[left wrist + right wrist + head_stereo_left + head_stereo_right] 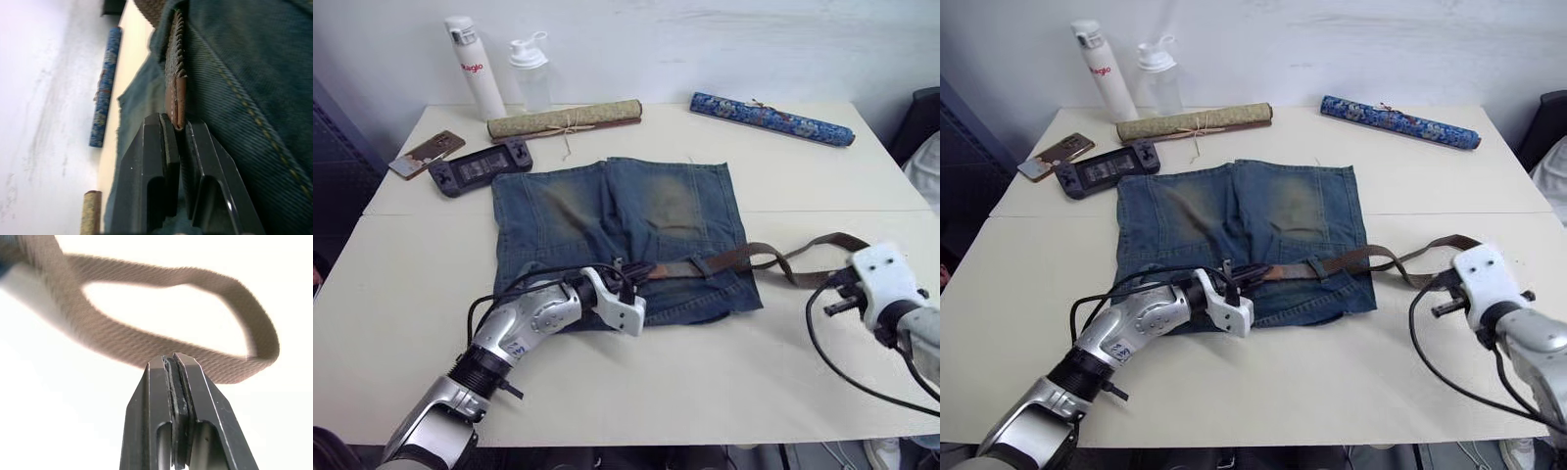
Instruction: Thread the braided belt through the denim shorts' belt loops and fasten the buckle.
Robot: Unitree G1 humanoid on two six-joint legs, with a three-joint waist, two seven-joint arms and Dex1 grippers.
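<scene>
Step judged: drawing belt (773,258) tip along shorts (617,230) waistband; best pulled flat and slowly, so the weave clears each loop; left gripper (179,128) nipped the leather tip between near-closed fingers; right gripper (172,363) fully closed, empty, belt's slack loop just beyond its tips.
</scene>
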